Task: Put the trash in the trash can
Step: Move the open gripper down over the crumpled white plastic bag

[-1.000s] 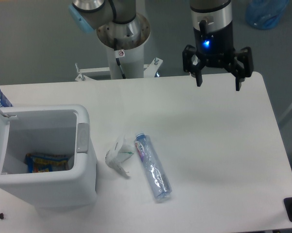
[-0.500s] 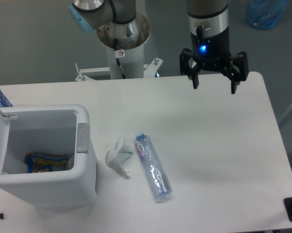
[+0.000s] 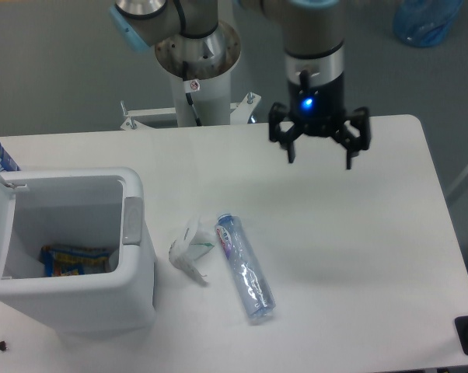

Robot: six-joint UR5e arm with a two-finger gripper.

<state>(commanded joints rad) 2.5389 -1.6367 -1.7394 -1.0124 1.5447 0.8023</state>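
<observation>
My pincer [image 3: 319, 155] hangs above the far part of the table [image 3: 358, 256], fingers spread wide and holding nothing; it is black, two-pronged, with a blue light on the wrist above it. Judged from this layout, neither piece of trash is binned yet, so the whole task remains. Taking the trash can [image 3: 71, 249] as landmark: the crumpled white wrapper [image 3: 186, 249] lies just beside its right wall, thin and creased into irregular folds. The clear plastic bottle [image 3: 244, 267] lies on its side a little further right of the wrapper, a smooth long cylinder with a pale, purple-marked label. The can itself is a white, boxy, round-cornered plastic bin, lid open, grey latch tab [image 3: 131, 221] on its right rim; a blue-and-orange snack packet [image 3: 75, 259] rests inside.
</observation>
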